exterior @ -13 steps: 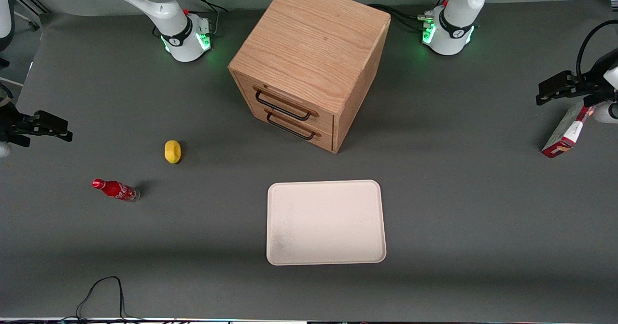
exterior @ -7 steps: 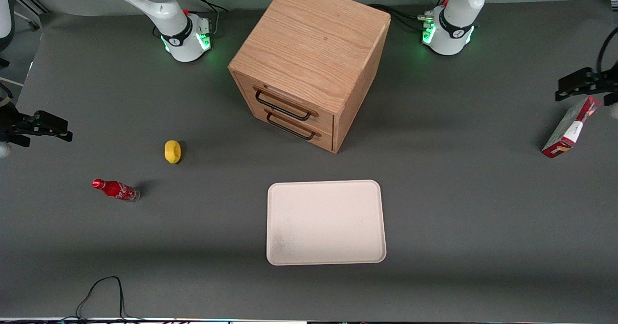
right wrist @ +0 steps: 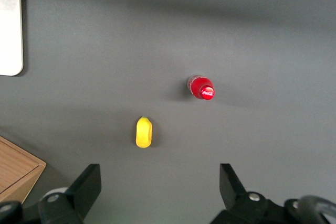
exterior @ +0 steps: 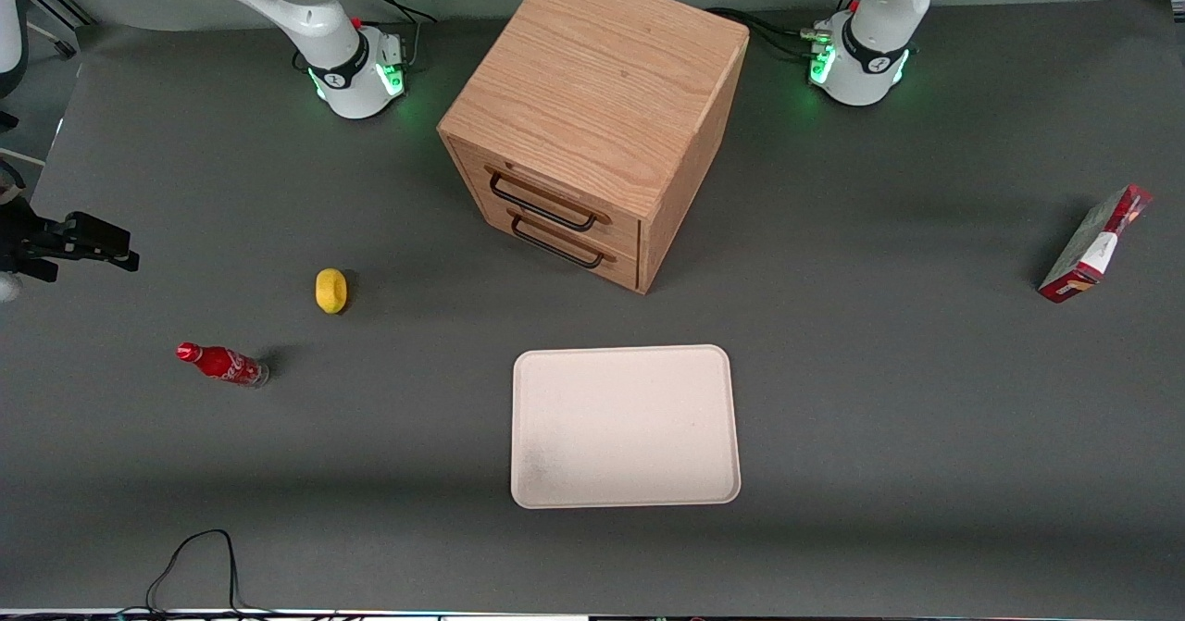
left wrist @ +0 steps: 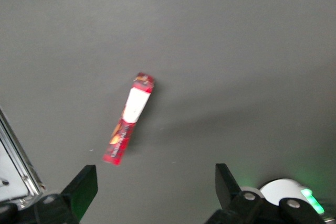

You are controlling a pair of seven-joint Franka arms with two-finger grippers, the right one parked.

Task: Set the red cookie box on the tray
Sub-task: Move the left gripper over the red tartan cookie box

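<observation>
We see the tray (exterior: 626, 426) nearest the camera: smooth cream, low rim, rounded corners, bare. Farther back, toward the working arm's end, the red cookie box (exterior: 1095, 243) stands on edge on the matte grey table (exterior: 879, 371), glossy cardboard, thin. The gripper (left wrist: 152, 195), over the box a second ago, has pulled out of the front view; fingers spread wide, holding nothing, well above the box. We judge the pick isn't started.

A wooden drawer cabinet (exterior: 592, 121) is standing mid-table; a yellow fruit (exterior: 330, 290) is lying and a small red soda bottle (exterior: 222, 364) standing toward the parked arm's end.
</observation>
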